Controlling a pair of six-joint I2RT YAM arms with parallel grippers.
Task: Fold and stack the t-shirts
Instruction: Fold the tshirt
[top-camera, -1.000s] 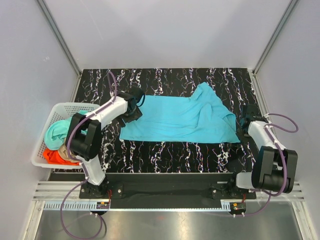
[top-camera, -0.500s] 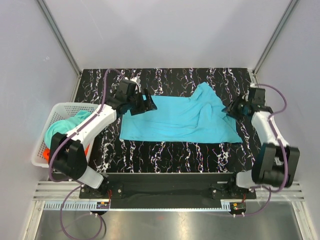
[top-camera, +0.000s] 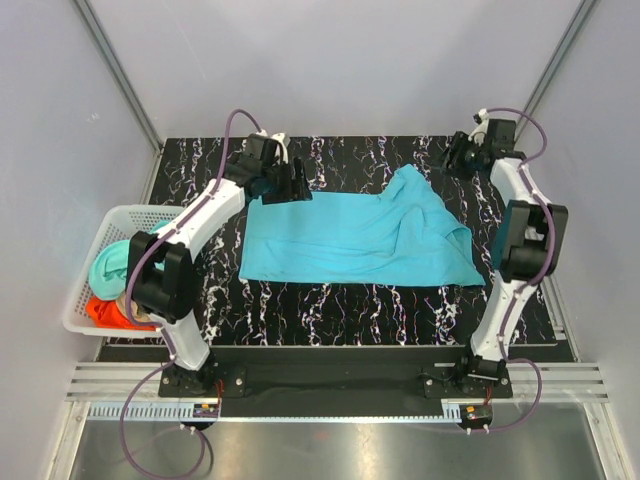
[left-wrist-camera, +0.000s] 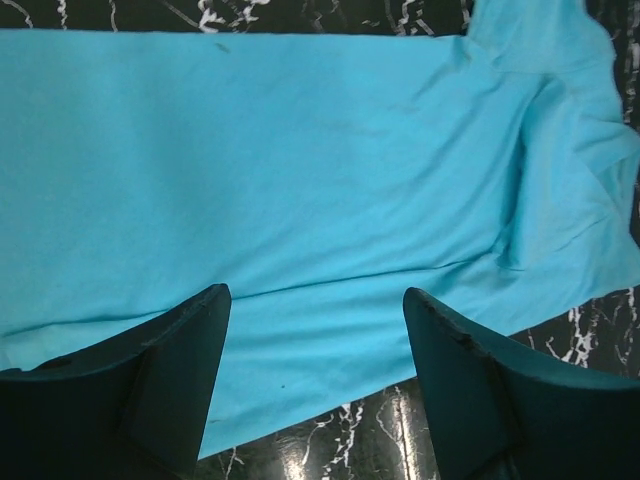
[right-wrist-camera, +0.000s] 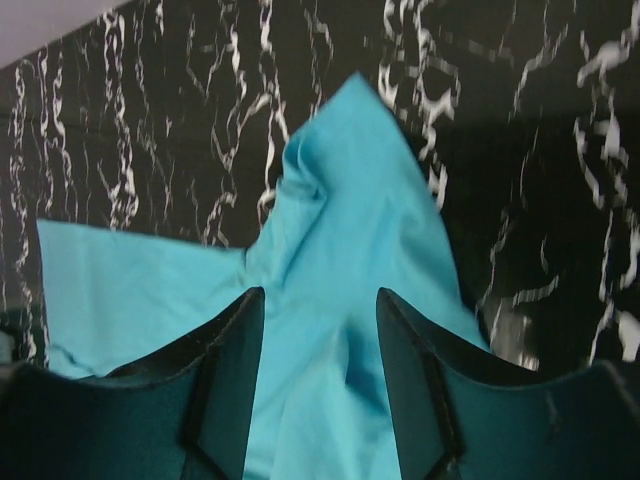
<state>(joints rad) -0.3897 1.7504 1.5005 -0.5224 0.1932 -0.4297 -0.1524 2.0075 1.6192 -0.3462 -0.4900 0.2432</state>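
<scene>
**Table** (top-camera: 330, 320): black top with white marbling. Both arm bases are bolted at its near edge.

**Basket** (top-camera: 140, 214): white plastic lattice, off the table's left edge, towards the near side. It holds a mint-teal t-shirt (top-camera: 108, 265) bunched on top and an orange-red t-shirt (top-camera: 105, 312) below it at the near end. A little tan cloth (top-camera: 128, 300) shows between them, partly hidden by the left arm.

**Cyan t-shirt** (top-camera: 350, 240) (left-wrist-camera: 300, 180) (right-wrist-camera: 340, 260): lies on the middle of the table, spread wide from left to right. The left part is flat and smooth. The right part is rumpled, with folds running up to a point towards the far edge.

**Left gripper** (top-camera: 298, 192) (left-wrist-camera: 312, 300): at the far left corner of the cyan t-shirt, reaching in from the left. Jaws wide apart, nothing between them. Its wrist view looks down on the flat cloth. The fingertips are well above the cloth.

**Right gripper** (top-camera: 453, 163) (right-wrist-camera: 320, 300): near the far right corner of the table, over bare tabletop beyond the shirt's point and apart from it. Jaws apart, nothing held.
</scene>
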